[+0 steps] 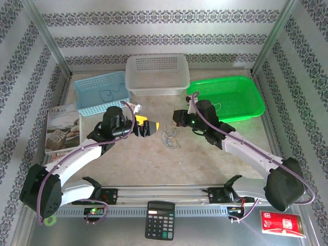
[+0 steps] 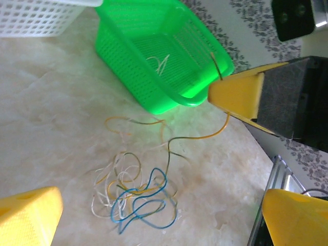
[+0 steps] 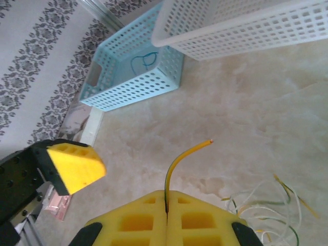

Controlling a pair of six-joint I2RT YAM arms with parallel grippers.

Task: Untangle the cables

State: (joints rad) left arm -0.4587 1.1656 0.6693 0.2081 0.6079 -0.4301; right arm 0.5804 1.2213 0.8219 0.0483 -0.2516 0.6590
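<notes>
The cables (image 1: 170, 138) lie as a loose tangle of blue, white and yellow-green strands (image 2: 136, 189) on the table between my two grippers. My right gripper (image 3: 166, 197) is shut on one yellow-green cable (image 3: 182, 156), whose free end curves up out of the closed pads. In the left wrist view that strand (image 2: 205, 136) runs from the right gripper (image 2: 233, 95) down into the tangle. My left gripper (image 2: 161, 205) stands open just above and left of the tangle, nothing between its fingers (image 2: 28, 218). From above, the left gripper (image 1: 148, 128) and right gripper (image 1: 176, 119) face each other.
A blue basket (image 1: 100, 92) holding a blue cable (image 3: 142, 59), a white basket (image 1: 157, 74) and a green basket (image 1: 230, 95) with a pale cable (image 2: 160, 62) line the back. A booklet (image 1: 61, 128) lies left; a calculator (image 1: 160, 219) and red packet (image 1: 282, 224) sit near.
</notes>
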